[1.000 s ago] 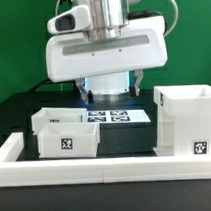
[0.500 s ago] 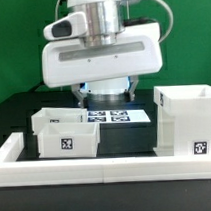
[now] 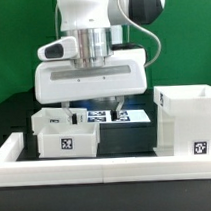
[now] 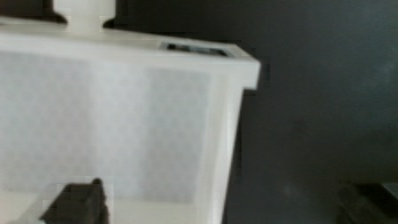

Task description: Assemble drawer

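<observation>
The drawer parts stand on the black table. The tall white casing [image 3: 184, 119] is at the exterior view's right. Two shallow white trays stand at the left, the front tray [image 3: 67, 142] showing its tag and the rear tray [image 3: 46, 119] just behind it. My gripper [image 3: 95, 106] hangs low over the front tray's right end, apart from the casing. In the wrist view a white tray [image 4: 116, 130] fills one side. One dark fingertip [image 4: 75, 203] is over the tray and the other is over the bare table. My gripper [image 4: 222, 205] is open and empty.
The marker board [image 3: 122, 116] lies flat behind the trays, partly hidden by the hand. A long low white border rail [image 3: 97, 172] runs along the front and up the left side. A green wall stands behind.
The arm has moved to the exterior view's left and come down, from above the marker board to just over the front tray. The parts have not moved.
</observation>
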Controlling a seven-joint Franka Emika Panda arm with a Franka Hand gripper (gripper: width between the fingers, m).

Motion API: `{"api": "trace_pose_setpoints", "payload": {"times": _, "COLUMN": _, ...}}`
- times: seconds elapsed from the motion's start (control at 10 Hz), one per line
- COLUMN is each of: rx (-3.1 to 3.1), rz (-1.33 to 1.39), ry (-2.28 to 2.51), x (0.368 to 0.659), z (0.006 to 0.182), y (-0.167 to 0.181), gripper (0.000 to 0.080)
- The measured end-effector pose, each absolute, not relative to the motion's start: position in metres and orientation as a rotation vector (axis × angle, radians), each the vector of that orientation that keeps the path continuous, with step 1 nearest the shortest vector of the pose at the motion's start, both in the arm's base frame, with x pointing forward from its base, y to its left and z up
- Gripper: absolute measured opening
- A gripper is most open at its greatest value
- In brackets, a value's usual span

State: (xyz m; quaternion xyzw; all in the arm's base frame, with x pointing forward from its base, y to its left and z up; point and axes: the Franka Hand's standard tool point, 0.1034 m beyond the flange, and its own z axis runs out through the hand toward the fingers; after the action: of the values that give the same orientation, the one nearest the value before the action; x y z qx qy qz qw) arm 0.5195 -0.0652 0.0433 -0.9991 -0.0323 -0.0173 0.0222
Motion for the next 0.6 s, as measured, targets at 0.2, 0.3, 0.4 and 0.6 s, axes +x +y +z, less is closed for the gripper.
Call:
{"api": "trace_pose_setpoints", "payload": {"times": 0.2, "rx": -3.108, "rz": -0.054, "ry": -0.102, "x": 0.516, "z": 0.028, "y": -0.067, "gripper": 0.0649}}
{"api": "trace_pose_setpoints", "payload": {"times": 0.3, "rx": -3.112, "rz": -0.048, "ry": -0.106, "x": 0.514, "z": 0.02, "y": -0.066, "gripper": 0.0649}}
{"api": "trace_pose_setpoints", "payload": {"times": 0.4, "rx": -3.117, "rz": -0.048, "ry": -0.107, "x": 0.512, "z": 0.013, "y": -0.067, "gripper": 0.0649}}
{"api": "trace_pose_setpoints", "payload": {"times": 0.6, "rx": -3.12, "rz": -0.04, "ry": -0.107, "x": 0.51, "z": 0.007, "y": -0.067, "gripper": 0.0649}}
